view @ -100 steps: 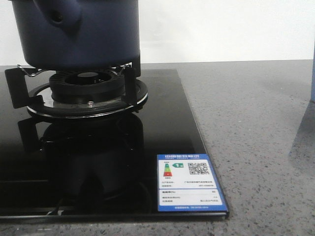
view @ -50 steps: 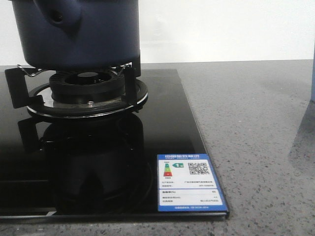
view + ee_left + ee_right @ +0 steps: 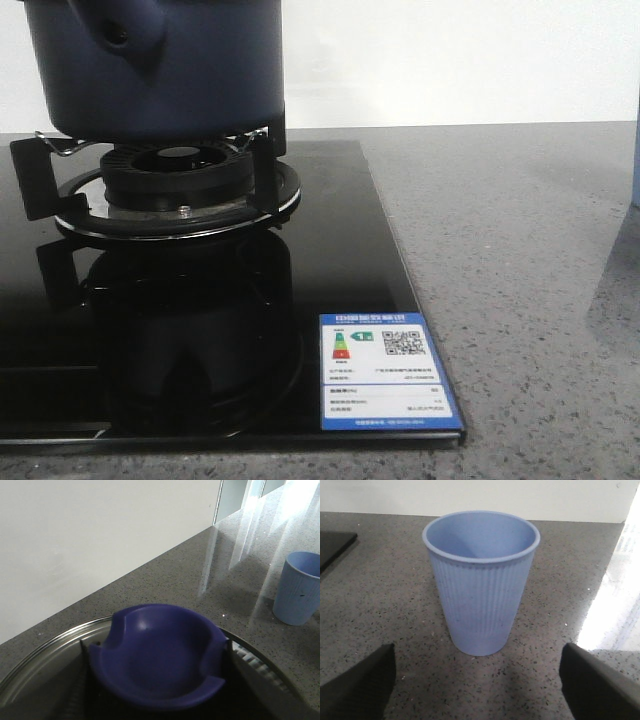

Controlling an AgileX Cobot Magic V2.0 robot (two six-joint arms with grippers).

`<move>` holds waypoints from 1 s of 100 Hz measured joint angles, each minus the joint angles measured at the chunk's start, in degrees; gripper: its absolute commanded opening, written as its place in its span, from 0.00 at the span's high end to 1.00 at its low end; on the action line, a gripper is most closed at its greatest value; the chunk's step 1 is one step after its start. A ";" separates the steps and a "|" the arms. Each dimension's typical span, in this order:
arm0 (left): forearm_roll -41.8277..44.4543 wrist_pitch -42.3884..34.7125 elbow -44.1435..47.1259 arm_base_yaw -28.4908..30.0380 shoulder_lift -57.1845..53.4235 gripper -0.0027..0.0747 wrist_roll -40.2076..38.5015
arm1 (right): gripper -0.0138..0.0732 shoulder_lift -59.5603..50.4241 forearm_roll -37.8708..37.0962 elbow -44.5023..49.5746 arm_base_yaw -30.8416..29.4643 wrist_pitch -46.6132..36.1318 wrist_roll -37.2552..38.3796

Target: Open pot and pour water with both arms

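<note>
Front view: one pot (image 3: pixel 160 70), dark navy blue with straight matte sides, sits upright on the black pan supports of one gas burner (image 3: pixel 180 185) at the far left of a black glass hob (image 3: pixel 330 240). Its vertical axis stands straight up; the top is cut off by the frame. One stubby handle (image 3: pixel 125 30) of the same colour, with a small hole, sticks out toward the near left. One energy label (image 3: pixel 385 370) lies on the hob's near right corner. The hob is set in a grey speckled countertop (image 3: pixel 520 280). A sliver of pale blue shows at the right edge. No gripper appears here.

Left wrist view: one dark blue lid knob (image 3: pixel 157 655), a shallow dished shape with two notched sides, sits at the centre of one metal-rimmed lid (image 3: pixel 45 652). Dark gripper parts flank the knob on both sides, touching it or nearly so; whether they actually clamp it I cannot tell. One pale blue ribbed cup (image 3: pixel 300 587) stands upright on the countertop, well apart from the pot.

Right wrist view: the same single cup (image 3: pixel 481 580) stands upright, mouth open upward. The right gripper (image 3: pixel 480 680) has its two dark fingertips (image 3: pixel 360 682) spread wide, one on each side of the cup and clear of it, holding nothing.
</note>
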 measured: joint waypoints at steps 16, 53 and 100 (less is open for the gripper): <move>0.00 -1.16 0.00 0.00 0.00 0.53 0.00 | 0.15 0.00 0.10 0.00 0.00 0.00 0.00; 0.00 -2.10 0.00 0.00 0.09 0.53 0.00 | 0.15 0.00 0.10 0.00 0.00 0.02 0.00; 0.17 -1.03 -0.14 0.00 1.32 0.53 0.00 | 0.15 0.00 0.10 0.00 0.00 0.12 0.00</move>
